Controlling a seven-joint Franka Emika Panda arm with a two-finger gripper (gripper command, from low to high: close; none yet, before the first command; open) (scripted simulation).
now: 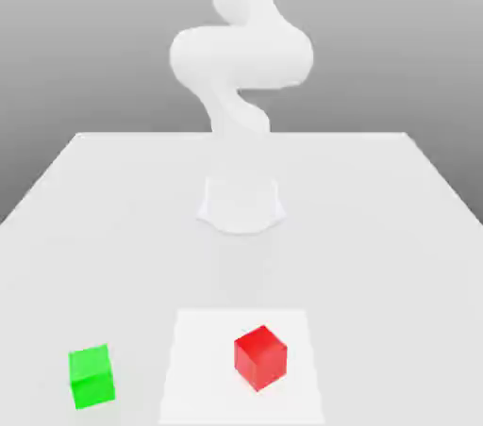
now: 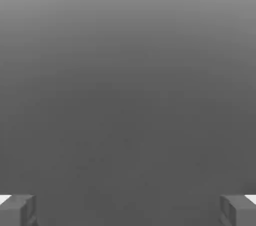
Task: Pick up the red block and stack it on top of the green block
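Sitting near the exterior view's left, on the table (image 1: 358, 254), the green block (image 1: 91, 377) is the base for the stack. It is slightly turned, so a red block set down square to the table would overhang its corners; released off centre or from too high, it could slide or topple. Brushing the green block on the way in could also spoil the target.

Next to the right, in the near middle, is the pale square (image 1: 203, 396), well apart from the green block. The white arm (image 1: 241, 57) rises from its base (image 1: 241, 207) farther back, at the middle. In the hand view the gripper (image 2: 128, 210) has its jaws spread wide with nothing between them. That view looks onto plain grey rather than either block, so the hand probably needs a large reorientation before it can come down; a hasty descent with the wrist badly tilted could strike the table or knock a block.

Just right of the middle, the red block (image 1: 260, 358) rests on the pale square, still to be picked up. It is turned with a corner toward the near side. If the jaws do not match that turn, they may catch its corners, twist it or push it away, and a shallow or diagonal grip could let it slip during the long carry leftward.
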